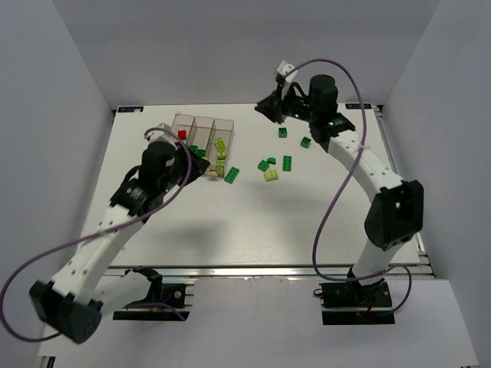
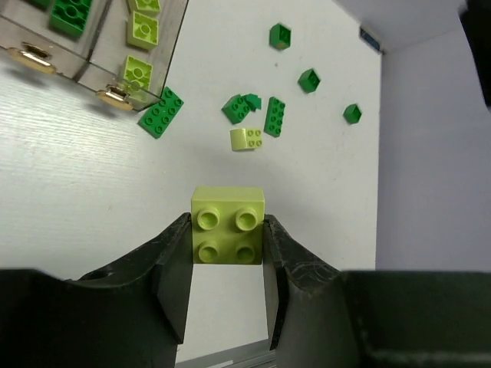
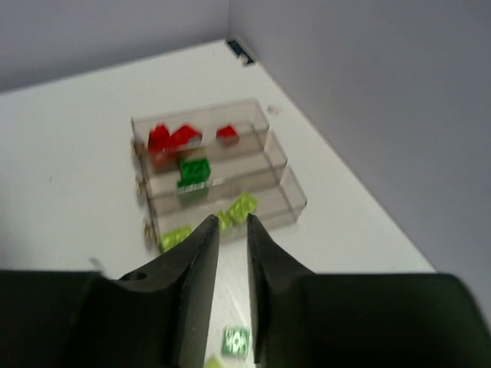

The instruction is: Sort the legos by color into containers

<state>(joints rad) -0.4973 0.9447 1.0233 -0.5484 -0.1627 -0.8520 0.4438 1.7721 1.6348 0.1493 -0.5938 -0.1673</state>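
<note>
Containers (image 1: 203, 134) stood far-left on the table (image 1: 230, 230), side by side, legos (image 3: 195, 169) in all three. Left gripper (image 2: 228, 230) had the held brick (image 2: 227, 222) at their near end. Loose brick (image 1: 232, 175) just right of it, cluster (image 1: 272, 167) further right, far pair (image 1: 283, 133) behind that.

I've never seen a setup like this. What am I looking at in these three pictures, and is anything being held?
A left arm and a right arm, both robots, are bolted to the near edge of a white table. The wide picture looks down from above and behind them; the other two come from a camera on each wrist. Far left stand three joined clear containers: red bricks in one, dark green bricks in the middle, pale yellow-green bricks in the third. Loose dark green legos and one pale lego lie on the table. The left gripper pinches a pale brick. The right gripper, raised, has its fingers slightly apart and holds nothing.
</note>
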